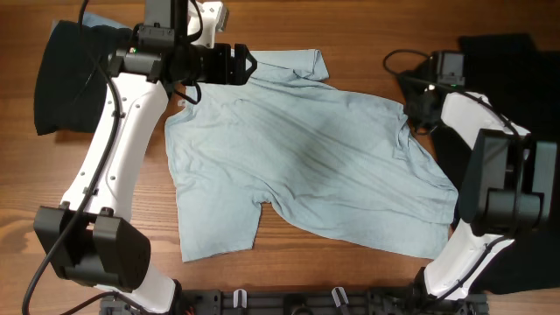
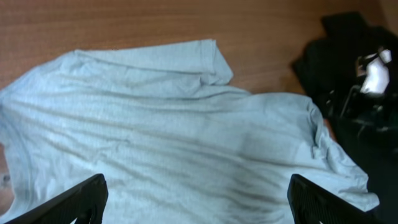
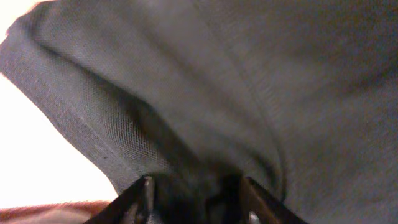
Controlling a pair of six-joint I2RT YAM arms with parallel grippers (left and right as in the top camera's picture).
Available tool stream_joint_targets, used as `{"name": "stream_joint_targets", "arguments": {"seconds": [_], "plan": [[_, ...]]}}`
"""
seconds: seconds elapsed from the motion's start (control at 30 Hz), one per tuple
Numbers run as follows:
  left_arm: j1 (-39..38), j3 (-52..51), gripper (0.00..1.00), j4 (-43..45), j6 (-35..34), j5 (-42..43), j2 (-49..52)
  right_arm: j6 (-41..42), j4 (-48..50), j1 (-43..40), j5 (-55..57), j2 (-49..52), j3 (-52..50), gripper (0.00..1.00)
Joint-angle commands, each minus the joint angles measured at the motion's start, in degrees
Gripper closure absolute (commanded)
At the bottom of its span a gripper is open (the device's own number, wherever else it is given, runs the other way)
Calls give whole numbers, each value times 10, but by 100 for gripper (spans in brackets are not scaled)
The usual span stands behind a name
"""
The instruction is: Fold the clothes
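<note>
A: Where's the T-shirt (image 1: 306, 157) lying?
B: It's lying spread out mid-table (image 1: 350, 35), with black garments (image 1: 66, 79) sitting off to either side.
A: Grippers?
B: Left gripper (image 1: 245, 66) is hovering over the shirt's far edge, fingers (image 2: 84, 198) standing wide apart and holding nothing. Right gripper (image 1: 416, 114) is closing on the shirt's right edge (fabric is bunching between its fingers).

Pale-blue T-shirt (image 1: 306, 166), rumpled, seemingly mostly flat.
</note>
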Motion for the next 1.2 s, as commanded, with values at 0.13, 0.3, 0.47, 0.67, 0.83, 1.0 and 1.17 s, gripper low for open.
{"name": "stream_joint_targets", "arguments": {"seconds": [0.13,0.3,0.47,0.67,0.83,1.0,1.17], "plan": [[1,5,7,-8,16,-7,-11,48,-8,-122,15,70,-8,62],[1,5,6,-16,16,-7,-11,57,-23,-208,6,68,20,51],[1,5,1,-13,16,-7,-11,-28,-32,-238,-135,31,55,26],[1,5,0,-13,16,-8,-11,-58,-70,-195,-250,-88,62,13],[1,5,0,-13,16,-8,-11,-94,-162,-124,-256,-95,55,12],[1,5,0,-12,16,-8,-11,-108,-215,-37,-233,-94,23,13],[1,5,0,-13,16,-8,-11,-16,-245,33,-73,-94,-2,14]]}}
